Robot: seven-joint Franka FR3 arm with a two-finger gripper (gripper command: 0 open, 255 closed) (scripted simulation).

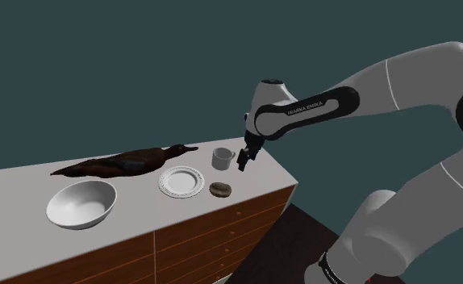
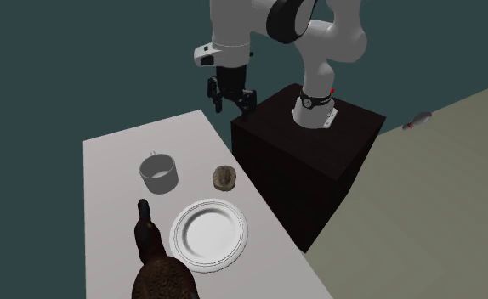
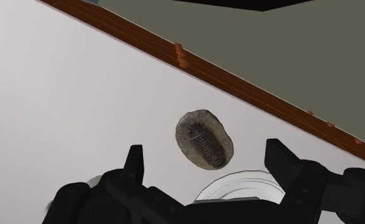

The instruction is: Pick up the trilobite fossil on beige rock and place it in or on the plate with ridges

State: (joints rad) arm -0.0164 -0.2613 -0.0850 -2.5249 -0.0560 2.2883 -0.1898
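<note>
Shoulder view: the jaws hang released and empty over the worktop [image 1: 12,184] beside the mug [image 1: 221,158]. The fossil [image 1: 219,190] lies just beside the plate [image 1: 181,181]. The plate and the bowl [image 1: 81,202] hold nothing.

Second exterior view: the mug [image 2: 159,172] looks empty too. The fossil [image 2: 225,177] sits near the plate [image 2: 180,222], apart from the jaws.

Wrist view: the fossil [image 3: 205,139] lies ahead between the spread fingers [image 3: 135,159], untouched. This looks like the approach; next, lower astride the fossil and close on it.
</note>
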